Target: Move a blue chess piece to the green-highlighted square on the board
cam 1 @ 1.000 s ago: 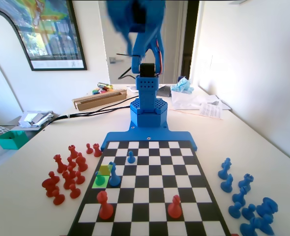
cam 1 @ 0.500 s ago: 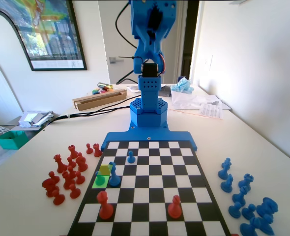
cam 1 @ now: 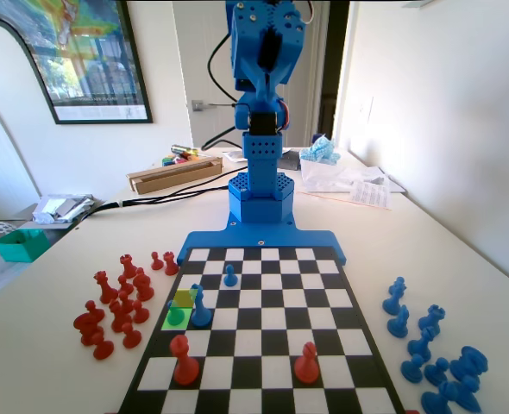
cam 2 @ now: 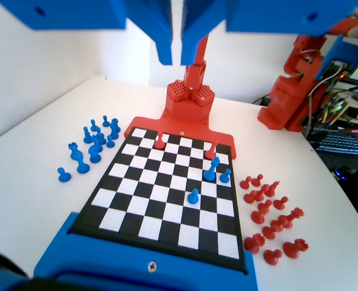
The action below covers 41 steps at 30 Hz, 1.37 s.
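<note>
In the fixed view a small blue chess piece (cam 1: 176, 313), a pawn, stands on the green-highlighted square (cam 1: 170, 323) at the board's (cam 1: 263, 345) left side. A taller blue piece (cam 1: 200, 307) is right beside it, and another blue pawn (cam 1: 229, 276) stands two rows further back. The wrist view looks down on the same pawn (cam 2: 226, 176), the tall piece (cam 2: 211, 170) and the other pawn (cam 2: 193, 196). My gripper (cam 2: 176, 59) hangs high above the board, its jaws nearly together with nothing between them. The blue arm (cam 1: 263, 60) is folded upright over its base.
Two tall red pieces (cam 1: 184, 360) (cam 1: 306, 363) stand on the board's near rows. Loose red pieces (cam 1: 116, 302) crowd the table on the left, loose blue pieces (cam 1: 427, 345) on the right. A teal box (cam 1: 20, 245) and a cardboard box (cam 1: 175, 172) sit at the back left.
The arm has swung from a blurred, tilted pose to upright over its base. No piece on the board has moved.
</note>
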Tool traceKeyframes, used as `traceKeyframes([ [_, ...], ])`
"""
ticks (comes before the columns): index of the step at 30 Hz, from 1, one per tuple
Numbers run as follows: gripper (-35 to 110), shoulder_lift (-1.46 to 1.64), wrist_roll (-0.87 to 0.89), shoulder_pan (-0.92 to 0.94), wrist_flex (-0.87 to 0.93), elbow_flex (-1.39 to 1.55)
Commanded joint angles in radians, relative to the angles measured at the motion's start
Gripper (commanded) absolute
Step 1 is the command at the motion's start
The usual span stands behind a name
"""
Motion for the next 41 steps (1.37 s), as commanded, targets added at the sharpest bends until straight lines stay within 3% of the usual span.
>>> traceKeyframes([
  [1,4,0.032,0.000,0.003,-0.012,0.003],
  [41,1,0.132,0.009,0.028,-0.034,0.008],
])
